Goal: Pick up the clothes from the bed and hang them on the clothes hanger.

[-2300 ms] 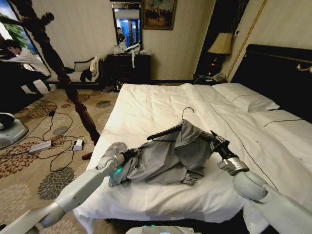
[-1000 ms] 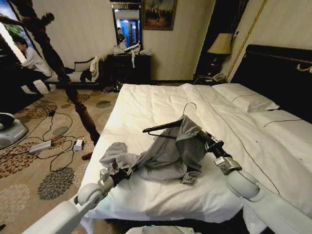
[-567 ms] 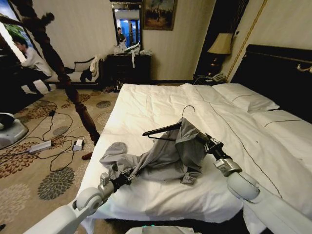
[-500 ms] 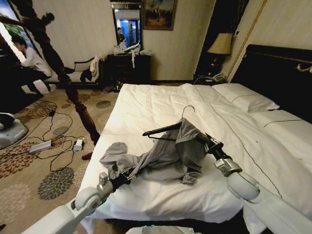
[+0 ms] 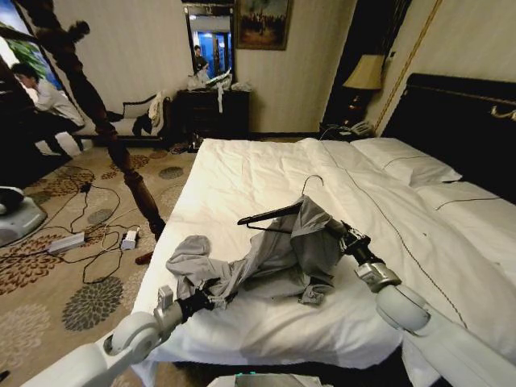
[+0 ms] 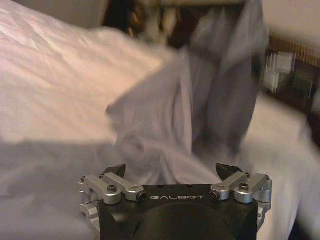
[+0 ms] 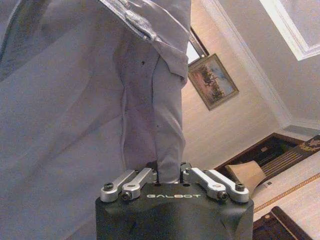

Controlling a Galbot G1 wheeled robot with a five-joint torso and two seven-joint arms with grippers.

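The clothes, a light grey shirt [image 5: 270,258], lie crumpled on the white bed [image 5: 242,165], with the upper part draped over the dark clothes hanger [image 5: 270,214]. The hanger's wire hook [image 5: 311,181] points toward the pillows. My right gripper [image 5: 342,235] holds the shirt up at the hanger's right end; in the right wrist view the right gripper [image 7: 169,172] is shut on a fold of the shirt [image 7: 75,100]. My left gripper [image 5: 214,298] is low at the shirt's near-left edge. In the left wrist view the left gripper [image 6: 171,170] is open, with the shirt [image 6: 165,125] just ahead.
A dark turned wooden coat stand [image 5: 105,121] rises left of the bed. Cables and a power strip [image 5: 64,242] lie on the patterned carpet. Pillows [image 5: 407,165] and a dark headboard [image 5: 459,121] are at the right, and a lamp [image 5: 367,72] stands behind.
My left gripper let go of the shirt and drew back toward the bed's near-left edge. My right gripper kept its hold on the shirt at the hanger and barely moved.
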